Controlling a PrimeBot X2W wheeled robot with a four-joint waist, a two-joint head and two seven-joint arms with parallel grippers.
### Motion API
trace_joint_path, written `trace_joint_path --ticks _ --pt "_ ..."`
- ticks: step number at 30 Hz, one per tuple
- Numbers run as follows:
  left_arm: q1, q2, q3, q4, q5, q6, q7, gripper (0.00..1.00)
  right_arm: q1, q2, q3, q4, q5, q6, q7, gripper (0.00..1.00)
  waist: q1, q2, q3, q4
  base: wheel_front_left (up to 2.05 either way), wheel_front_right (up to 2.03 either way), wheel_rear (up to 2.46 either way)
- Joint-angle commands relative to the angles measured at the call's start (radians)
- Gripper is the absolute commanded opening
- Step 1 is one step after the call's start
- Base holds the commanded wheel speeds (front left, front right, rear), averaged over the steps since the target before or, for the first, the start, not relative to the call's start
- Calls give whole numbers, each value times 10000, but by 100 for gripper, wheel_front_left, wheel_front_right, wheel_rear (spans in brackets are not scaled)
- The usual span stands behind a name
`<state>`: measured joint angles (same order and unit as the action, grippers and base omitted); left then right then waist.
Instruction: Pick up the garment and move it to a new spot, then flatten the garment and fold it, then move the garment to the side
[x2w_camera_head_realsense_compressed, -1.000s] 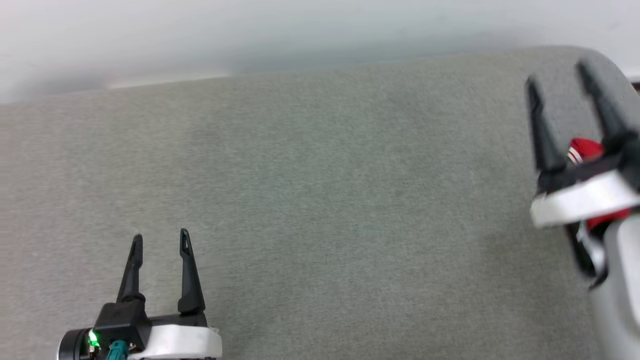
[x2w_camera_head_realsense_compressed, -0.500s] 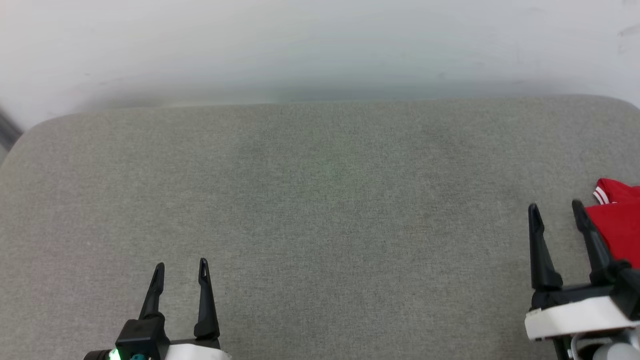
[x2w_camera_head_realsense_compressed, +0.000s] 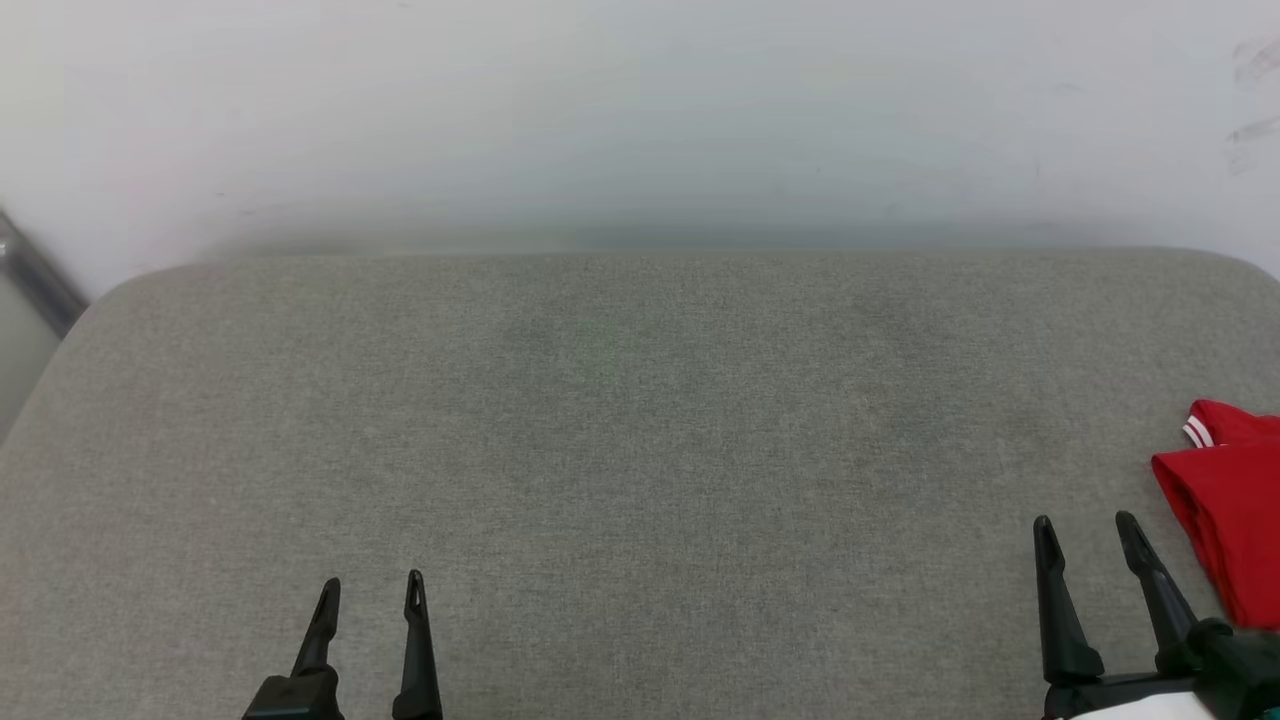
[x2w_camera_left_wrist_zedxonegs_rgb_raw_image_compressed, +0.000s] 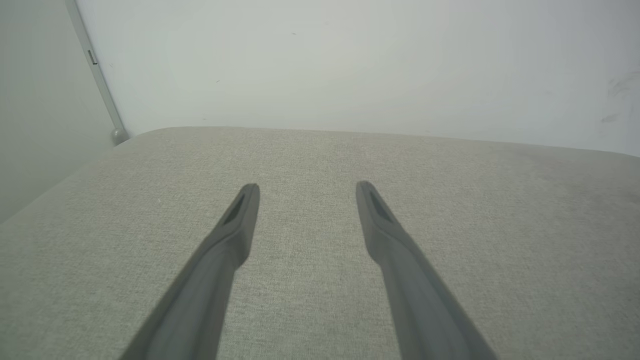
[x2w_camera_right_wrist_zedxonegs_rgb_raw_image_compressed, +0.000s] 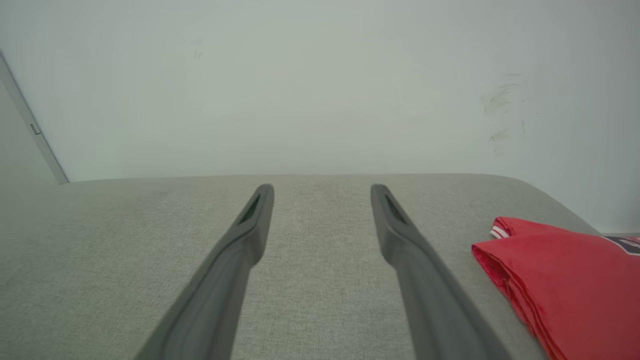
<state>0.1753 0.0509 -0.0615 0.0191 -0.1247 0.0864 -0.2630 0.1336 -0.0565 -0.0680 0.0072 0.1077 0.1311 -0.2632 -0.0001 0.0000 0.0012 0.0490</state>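
The garment (x2w_camera_head_realsense_compressed: 1232, 500) is a folded red jersey with a bit of red-and-white striped trim, lying at the far right edge of the grey cushion; in the right wrist view the garment (x2w_camera_right_wrist_zedxonegs_rgb_raw_image_compressed: 560, 285) lies to the right of my fingers, a dark print edge just showing. My right gripper (x2w_camera_head_realsense_compressed: 1085, 522) stands open just left of it, not touching, with nothing between its fingers. Low at the left, my left gripper (x2w_camera_head_realsense_compressed: 372, 583) is open and empty over bare cushion. Both wrist views show the left gripper (x2w_camera_left_wrist_zedxonegs_rgb_raw_image_compressed: 307, 186) and right gripper (x2w_camera_right_wrist_zedxonegs_rgb_raw_image_compressed: 322, 187) with fingers spread.
The grey fabric cushion (x2w_camera_head_realsense_compressed: 620, 440) spans the view, with rounded corners at the back. A pale wall (x2w_camera_head_realsense_compressed: 640, 110) rises right behind it. A grey pole (x2w_camera_head_realsense_compressed: 35, 280) leans at the far left corner.
The head camera has tilted and turned, so the whole picture shifted. Both grippers now sit lower in view, and the right gripper has drawn back off the garment to its left side.
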Motion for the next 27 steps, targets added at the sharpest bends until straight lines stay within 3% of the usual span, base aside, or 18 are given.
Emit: trace_joint_path --ticks 1,9,10,14,27 --pt "57 -12 9 0 -30 -68 -22 100 181 66 22 -28 45 -8 -14 100 1 0 -48 9 0 0 0" --pt "110 -11 59 62 -37 -111 -22 100 261 86 68 89 183 -8 -16 100 1 0 -118 -11 0 0 0" --pt "36 0 46 63 -43 -129 0 0 142 35 73 79 173 0 -2 0 1 0 -119 -10 0 0 0" --pt "72 -2 21 405 -67 -136 9 0 150 35 120 414 217 0 12 0 1 0 -120 -11 0 0 0" --pt "-379 141 115 644 -2626 -446 461 0 -270 -67 165 701 2738 -1 508 0 1 0 -106 -57 0 0 0"
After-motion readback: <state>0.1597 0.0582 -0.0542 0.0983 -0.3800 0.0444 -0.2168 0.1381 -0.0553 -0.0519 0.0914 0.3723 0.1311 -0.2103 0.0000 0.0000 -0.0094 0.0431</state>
